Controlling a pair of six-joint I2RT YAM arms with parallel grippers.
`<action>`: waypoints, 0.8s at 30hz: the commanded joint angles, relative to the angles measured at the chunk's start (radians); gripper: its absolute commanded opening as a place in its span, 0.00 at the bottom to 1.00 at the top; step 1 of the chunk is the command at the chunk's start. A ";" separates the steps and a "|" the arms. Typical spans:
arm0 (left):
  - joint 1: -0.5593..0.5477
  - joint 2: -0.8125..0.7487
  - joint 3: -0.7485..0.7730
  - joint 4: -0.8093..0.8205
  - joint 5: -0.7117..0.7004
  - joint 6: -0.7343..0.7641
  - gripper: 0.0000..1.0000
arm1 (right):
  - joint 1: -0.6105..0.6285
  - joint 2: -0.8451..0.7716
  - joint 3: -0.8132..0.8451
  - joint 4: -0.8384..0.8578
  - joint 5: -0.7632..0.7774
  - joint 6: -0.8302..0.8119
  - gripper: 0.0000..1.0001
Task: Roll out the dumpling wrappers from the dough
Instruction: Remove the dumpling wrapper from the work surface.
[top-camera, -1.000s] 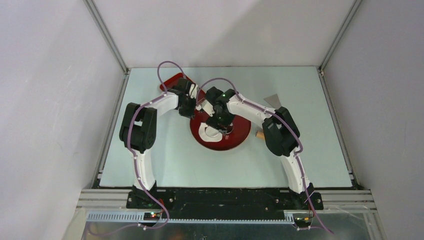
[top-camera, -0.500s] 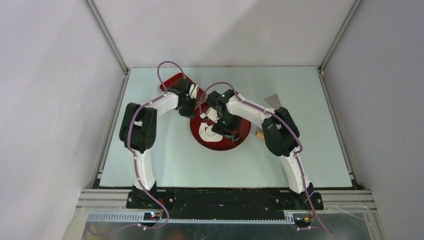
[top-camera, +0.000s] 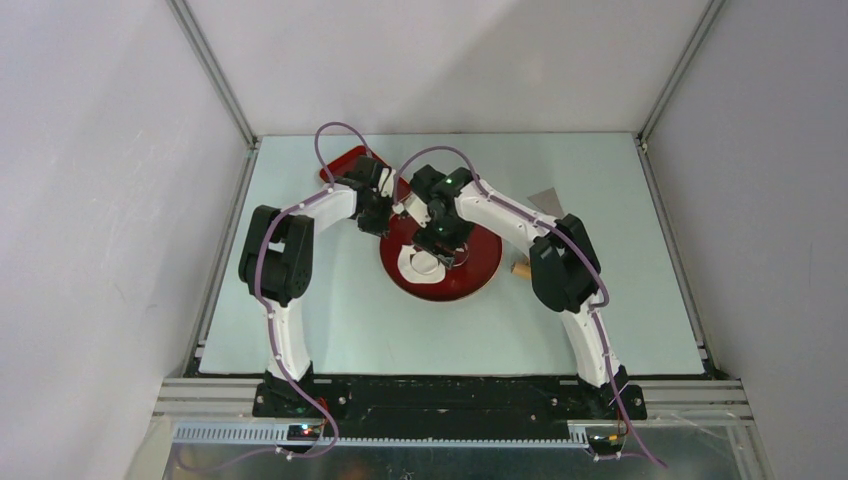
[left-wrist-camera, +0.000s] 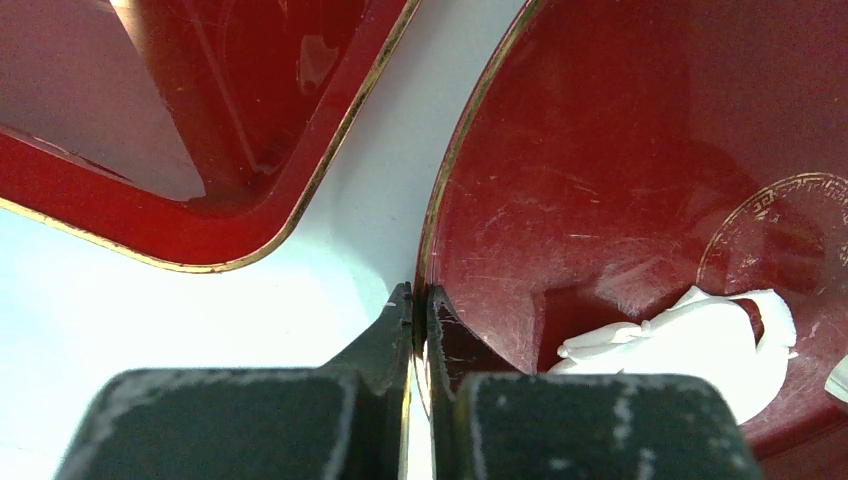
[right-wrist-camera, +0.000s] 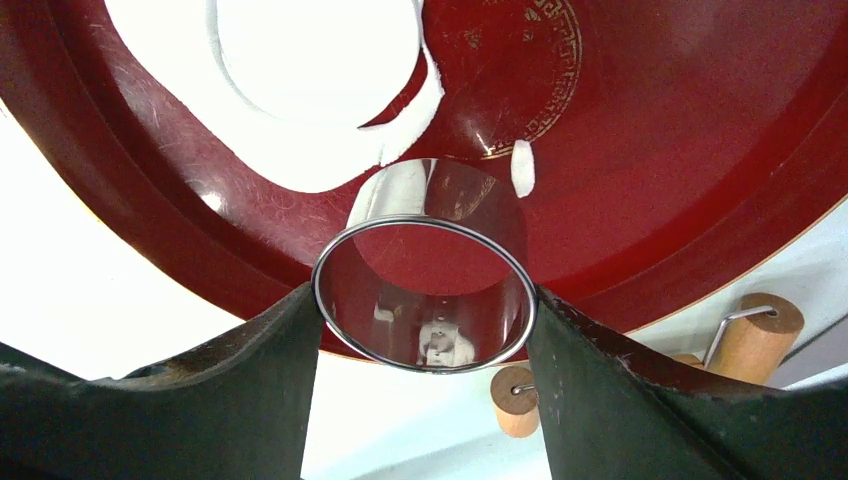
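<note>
White dough (right-wrist-camera: 300, 150) lies flattened on the round red plate (top-camera: 487, 262). A neat round dumpling wrapper (right-wrist-camera: 315, 50) shows cut inside its ragged leftover edge. My right gripper (right-wrist-camera: 424, 300) is shut on a shiny metal ring cutter (right-wrist-camera: 400, 200). It holds the cutter over the plate, just beside the dough and apart from it. A small dough scrap (right-wrist-camera: 521, 167) lies next to the ring. My left gripper (left-wrist-camera: 421, 300) is shut on the plate's gold-lined rim (left-wrist-camera: 440, 200) at its far left. In the left wrist view a crumpled bit of dough (left-wrist-camera: 690, 340) lies inside the plate.
A square red tray (left-wrist-camera: 200, 150) sits just left of the plate, with a narrow strip of table between them. A wooden-handled roller (right-wrist-camera: 755, 335) lies off the plate's right side. A grey triangular scraper (top-camera: 548, 198) rests at the back right.
My right gripper with the ring swung out toward the plate's near right, then came back toward the far side, beside the dough. The left gripper stayed on the rim.
</note>
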 joint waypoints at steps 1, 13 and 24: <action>0.002 -0.039 -0.016 -0.004 -0.023 0.006 0.00 | -0.008 -0.031 0.039 0.016 -0.057 0.037 0.59; 0.001 -0.041 -0.018 -0.003 -0.023 0.008 0.00 | -0.017 0.048 0.069 0.023 -0.091 0.044 0.59; 0.002 -0.042 -0.019 -0.001 -0.023 0.007 0.00 | -0.020 0.055 0.041 0.022 -0.086 0.037 0.59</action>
